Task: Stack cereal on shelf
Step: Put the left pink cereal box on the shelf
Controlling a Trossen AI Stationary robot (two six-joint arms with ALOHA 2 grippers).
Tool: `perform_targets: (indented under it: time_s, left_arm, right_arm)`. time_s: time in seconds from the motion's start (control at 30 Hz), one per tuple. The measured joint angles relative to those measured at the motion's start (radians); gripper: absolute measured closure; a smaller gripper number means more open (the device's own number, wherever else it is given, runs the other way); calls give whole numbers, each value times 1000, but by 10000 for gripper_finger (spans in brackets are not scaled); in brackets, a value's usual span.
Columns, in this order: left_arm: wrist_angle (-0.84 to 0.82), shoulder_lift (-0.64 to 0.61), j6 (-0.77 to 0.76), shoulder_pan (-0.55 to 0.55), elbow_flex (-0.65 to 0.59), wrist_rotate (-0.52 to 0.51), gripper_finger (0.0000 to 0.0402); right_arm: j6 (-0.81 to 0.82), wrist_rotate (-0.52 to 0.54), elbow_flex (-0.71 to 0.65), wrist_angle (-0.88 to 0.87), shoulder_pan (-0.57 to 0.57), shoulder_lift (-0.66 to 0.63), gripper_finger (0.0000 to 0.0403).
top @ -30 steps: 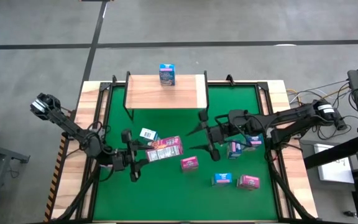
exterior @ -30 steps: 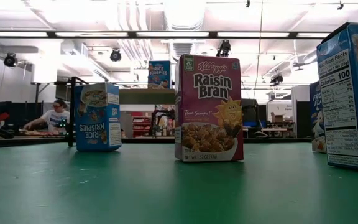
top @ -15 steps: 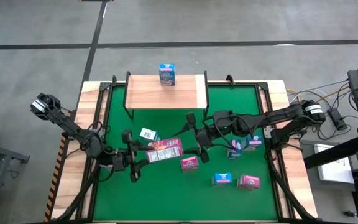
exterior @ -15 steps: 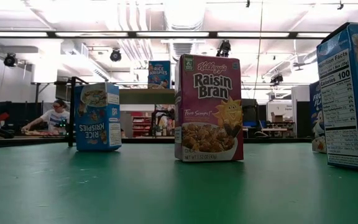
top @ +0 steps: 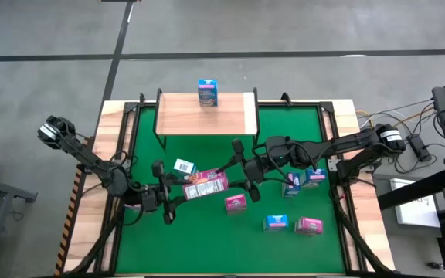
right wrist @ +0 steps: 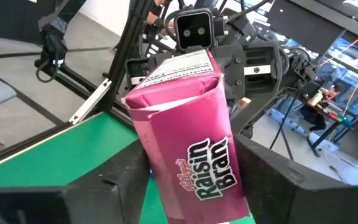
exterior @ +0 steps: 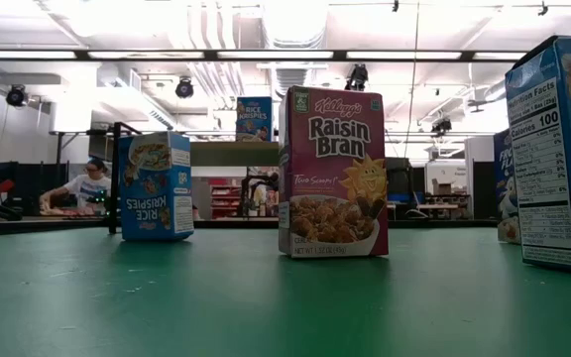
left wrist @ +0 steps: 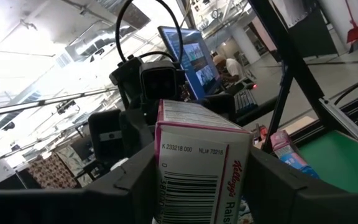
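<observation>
Your left gripper (top: 178, 192) sits left of centre in the high view, its fingers pinching one end of a pink cereal box (top: 205, 184) that lies lengthwise between the two arms. Your right gripper (top: 238, 166) is at the box's other end, just right of centre; in the right wrist view the fingers (right wrist: 272, 180) stand on either side of the box (right wrist: 191, 140), but you cannot tell whether they press on it.

The shelf (top: 206, 113) stands at upper centre with one blue box (top: 208, 92) upright on its far edge.

Around the held box: a blue box (top: 183, 167) just to its upper left, a small pink box (top: 236, 203) just below it, and blue boxes (top: 292, 184) under the right arm. A blue box (top: 276, 222) and a pink one (top: 308, 225) lie at lower right on the green mat (top: 207, 239). The blue box at the upper left stands between the held box and the shelf.

In the low view a person (exterior: 85, 185) sits at far left beyond the table.

Compared with a second ago, the right gripper has moved a little left at the pink box's end. The left gripper and the other boxes have not moved.
</observation>
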Motion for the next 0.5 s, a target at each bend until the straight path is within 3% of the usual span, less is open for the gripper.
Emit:
perform_targets:
  time_s: [0.23,0.33,0.5]
  left_arm:
    - [0,0,-23,0,0,-9,183]
    - [0,0,-27,-1,0,-69,160]
    - [0,0,-13,-2,0,-172,126]
  right_arm:
    - [26,2,2,-2,0,-2,220]
    - [39,4,2,-5,0,-4,221]
    - [57,119,2,-49,0,-43,222]
